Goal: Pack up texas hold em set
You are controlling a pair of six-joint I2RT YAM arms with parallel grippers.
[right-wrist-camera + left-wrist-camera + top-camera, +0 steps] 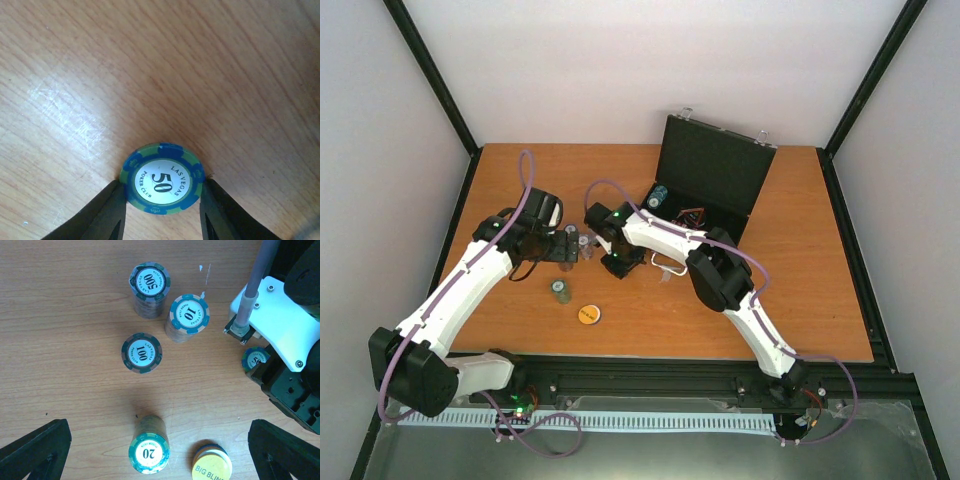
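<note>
The black case point(715, 170) of the texas hold em set stands open at the back right, lid up. Chip stacks marked 500 point(149, 282), 10 point(188, 315) and 100 point(142, 352) stand together on the wood. My left gripper point(159, 440) hangs open above the table, and the 20 stack point(149, 452) stands loose between its wide-apart fingers. Beside that stack lies the orange "BIG BLIND" disc point(212, 469). My right gripper point(162, 182) is shut on the blue-green 50 chip stack point(162, 179), one black finger point(107, 210) pressed to each side.
Inside the case, a blue chip stack point(660, 195) and small red pieces point(695, 215) lie on the base. The right arm's white wrist and cable point(270, 315) crowd close beside the 10 stack. Black frame rails border the table point(800, 300).
</note>
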